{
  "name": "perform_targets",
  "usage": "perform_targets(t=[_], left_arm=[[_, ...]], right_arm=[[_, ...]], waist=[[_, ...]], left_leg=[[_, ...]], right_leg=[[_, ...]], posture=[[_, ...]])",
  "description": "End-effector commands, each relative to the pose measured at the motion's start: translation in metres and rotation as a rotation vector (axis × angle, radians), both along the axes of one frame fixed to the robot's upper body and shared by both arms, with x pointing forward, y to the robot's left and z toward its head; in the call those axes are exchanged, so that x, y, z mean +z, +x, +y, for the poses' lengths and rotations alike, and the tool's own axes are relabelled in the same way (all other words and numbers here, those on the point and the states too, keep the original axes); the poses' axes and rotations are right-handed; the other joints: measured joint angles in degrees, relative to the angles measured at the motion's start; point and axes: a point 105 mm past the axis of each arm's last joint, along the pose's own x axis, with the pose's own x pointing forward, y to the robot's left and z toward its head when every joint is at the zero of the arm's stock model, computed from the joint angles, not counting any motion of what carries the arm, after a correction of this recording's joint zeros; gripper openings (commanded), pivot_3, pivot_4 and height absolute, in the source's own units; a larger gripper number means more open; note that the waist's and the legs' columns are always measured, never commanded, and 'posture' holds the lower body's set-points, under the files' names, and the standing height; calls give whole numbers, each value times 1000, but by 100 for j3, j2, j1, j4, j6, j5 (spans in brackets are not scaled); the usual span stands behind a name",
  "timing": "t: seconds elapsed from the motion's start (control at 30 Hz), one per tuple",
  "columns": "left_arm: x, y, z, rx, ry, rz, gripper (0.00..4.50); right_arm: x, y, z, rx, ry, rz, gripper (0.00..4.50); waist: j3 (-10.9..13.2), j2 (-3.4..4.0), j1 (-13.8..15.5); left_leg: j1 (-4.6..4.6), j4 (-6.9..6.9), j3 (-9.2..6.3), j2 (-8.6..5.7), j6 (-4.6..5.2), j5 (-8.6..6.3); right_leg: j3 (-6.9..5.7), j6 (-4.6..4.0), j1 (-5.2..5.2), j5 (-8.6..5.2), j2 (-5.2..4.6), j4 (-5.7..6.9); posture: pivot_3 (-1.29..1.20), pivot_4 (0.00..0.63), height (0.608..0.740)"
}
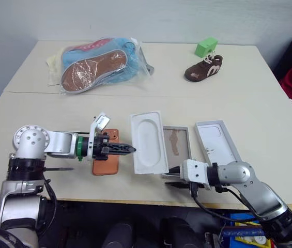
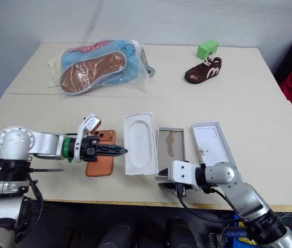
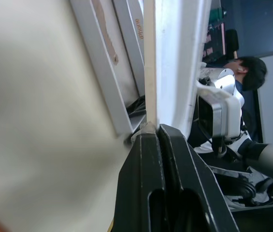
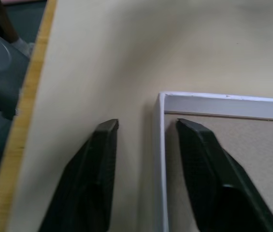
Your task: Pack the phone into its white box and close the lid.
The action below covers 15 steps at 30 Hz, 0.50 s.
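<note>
So far almost nothing is packed: the phone (image 1: 107, 155) lies face-down on the surface (image 1: 42, 119), outside the white box (image 1: 175, 146), and the lid (image 1: 215, 142) rests open-side up just beside the box, on the robot's right. Between phone and box the left pincer holds up the flat white insert (image 1: 148, 142) with its oval recess, so it stands in the way of a straight move from phone to box.

The left pincer (image 1: 130, 150) has its fingers pressed together, and the left wrist view suggests they pinch the near edge of the insert; it reaches across above the phone. The right pincer (image 4: 146, 128) stands apart, straddling a corner wall of the white box at the surface's front edge, one finger outside and one over the grey-brown floor, not clamped on it.

Still to do, by my reading: set the insert into the white box, lift the phone into the box, then set the lid on.

Further back sit bagged blue slippers (image 1: 102, 64), a small brown shoe (image 1: 203, 68) and a green block (image 1: 206, 46), all well apart from the work.
</note>
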Motion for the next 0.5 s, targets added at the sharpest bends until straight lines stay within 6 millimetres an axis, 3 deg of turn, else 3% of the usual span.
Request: perform_targets(t=[0.03, 0.23, 0.37, 0.5], left_arm=[[1, 9, -27, -55, 51, -8, 0], [-6, 17, -50, -73, 78, 21, 0], [-17, 21, -59, -64, 102, 67, 0], [-26, 20, -68, -65, 108, 100, 0]], right_arm=[[58, -24, -15, -34, 147, -2, 3062], [85, -32, -52, -227, 197, -13, 4413], [87, -30, -69, -342, 178, -51, 4465], [88, -29, -74, -406, 209, -55, 4465]], waist=[[0, 0, 14], [2, -10, -22], [3, -12, -29], [5, -14, -10]], left_leg=[[-8, 6, -8, -2, 0, 0], [-22, 9, -12, -2, 1, 1], [-25, 7, -13, -1, -6, 5], [-27, 5, -13, -1, -12, 11]], right_leg=[[0, 1, 0, 0, 0, 0], [-4, 13, 2, 4, 2, -1], [-5, 21, 1, 0, 4, -2], [-4, 34, -1, -7, 3, -1]], posture=[[0, 150, 740], [0, 150, 740], [0, 150, 740], [0, 150, 740]])
